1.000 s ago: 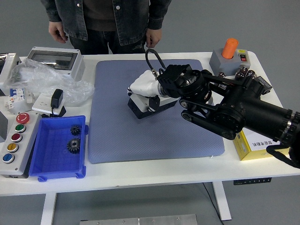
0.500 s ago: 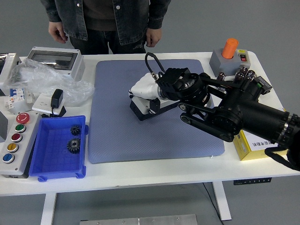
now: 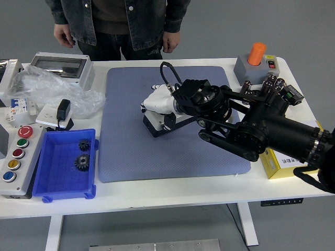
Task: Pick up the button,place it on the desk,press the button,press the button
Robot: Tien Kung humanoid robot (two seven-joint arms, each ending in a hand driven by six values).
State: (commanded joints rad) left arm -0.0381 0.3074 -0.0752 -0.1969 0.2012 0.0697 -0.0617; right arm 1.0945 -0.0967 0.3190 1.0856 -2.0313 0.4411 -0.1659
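So the button box (image 3: 159,121) was gripped by the right hand (image 3: 162,102) on the blue mat (image 3: 131,146), toward the desk's far edge.

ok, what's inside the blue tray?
Two dark metal gears lie inside the blue plastic tray, one nearer, one farther. Nothing covers them; the tray's near wall hides little.
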